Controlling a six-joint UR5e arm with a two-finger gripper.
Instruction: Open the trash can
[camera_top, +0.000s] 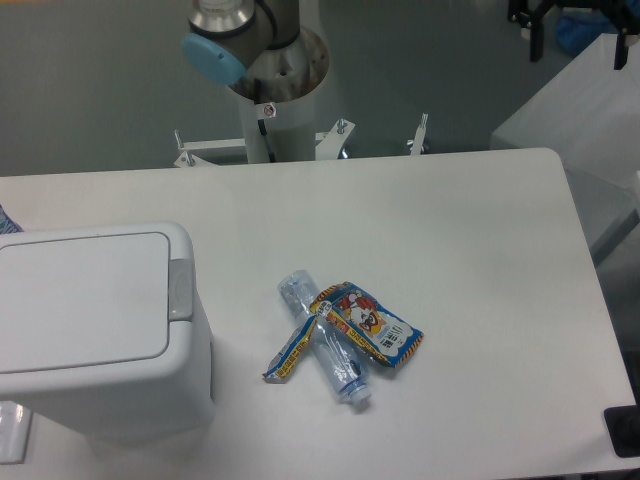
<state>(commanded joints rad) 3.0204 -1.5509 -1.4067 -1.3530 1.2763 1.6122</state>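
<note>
There is one big white trash can with its lid shut. There is one clear plastic bottle. There are two snack wrappers: one bright wrapper with a cartoon and one thin yellow wrapper.

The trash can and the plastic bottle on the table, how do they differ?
The trash can is a large boxy white bin; the plastic bottle is small, slim and clear. The trash can stands upright with its lid shut flat; the bottle lies on its side. The trash can stands alone at the left; the bottle lies among snack wrappers. Both rest on the white table.
</note>
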